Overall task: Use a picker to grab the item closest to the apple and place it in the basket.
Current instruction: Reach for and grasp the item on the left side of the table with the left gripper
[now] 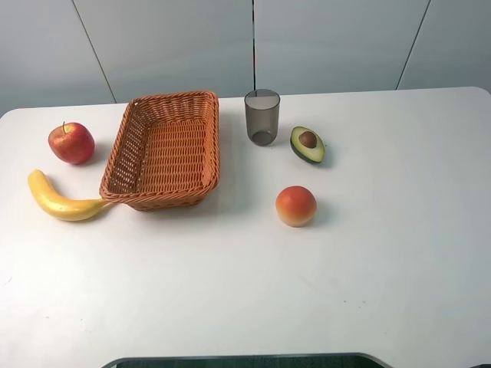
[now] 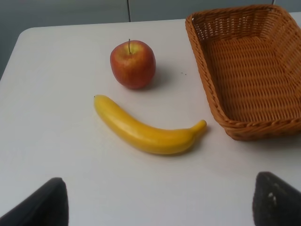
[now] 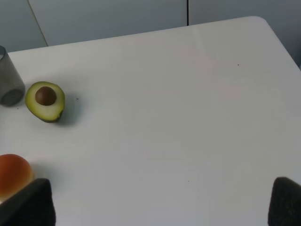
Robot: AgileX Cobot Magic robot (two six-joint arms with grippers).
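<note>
A red apple (image 1: 71, 142) sits at the table's far left, also seen in the left wrist view as the apple (image 2: 133, 64). Just in front of it lies a yellow banana (image 1: 61, 199), its stem end touching or nearly touching the woven orange basket (image 1: 173, 98). In the left wrist view the banana (image 2: 146, 129) lies between the apple and my left gripper (image 2: 160, 207), which is open and empty and set back from the fruit. Beside them stands the basket (image 2: 203, 70), with nothing in it. My right gripper (image 3: 160, 202) is open and empty. Neither gripper shows in the high view.
A grey cup (image 1: 262, 116) stands right of the basket. A halved avocado (image 1: 308, 144) lies beside it, and a round orange-red fruit (image 1: 296, 205) sits nearer the front. The right wrist view shows the avocado (image 3: 45, 101), the cup's edge (image 3: 9, 77) and the round fruit (image 3: 13, 174).
</note>
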